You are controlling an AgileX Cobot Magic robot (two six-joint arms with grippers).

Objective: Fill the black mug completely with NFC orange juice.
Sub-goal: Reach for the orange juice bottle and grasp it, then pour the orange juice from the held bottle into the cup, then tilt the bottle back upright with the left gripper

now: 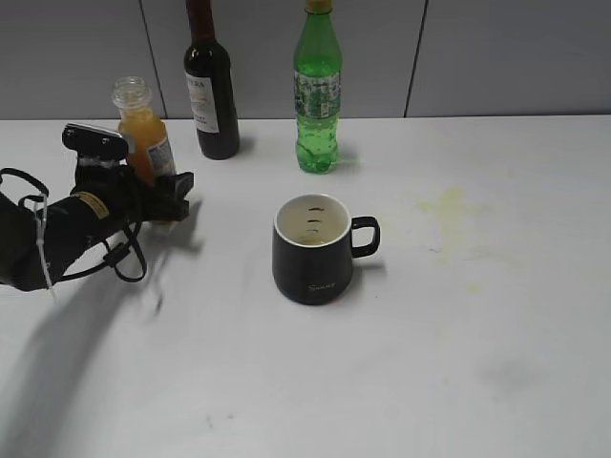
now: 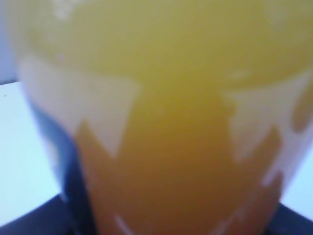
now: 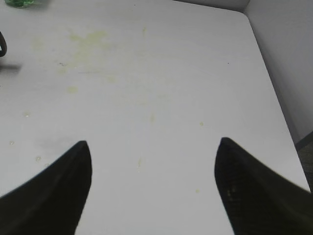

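You are working over a stained white counter (image 1: 496, 363). The left end effector (image 1: 170, 196) is sitting around the juice bottle (image 1: 143, 134) at far left, but whether it is gripping you cannot tell. The bottle is uncapped, so a loose or low hold may be letting it tip and spill. The mug (image 1: 312, 250) is standing mid-counter, nearly empty. The right end effector (image 3: 151, 188) is hanging wide over bare counter, holding nothing.

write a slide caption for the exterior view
Left pincer around the uncapped orange juice bottle, black mug waiting mid-table, wine bottle and green soda bottle behind.
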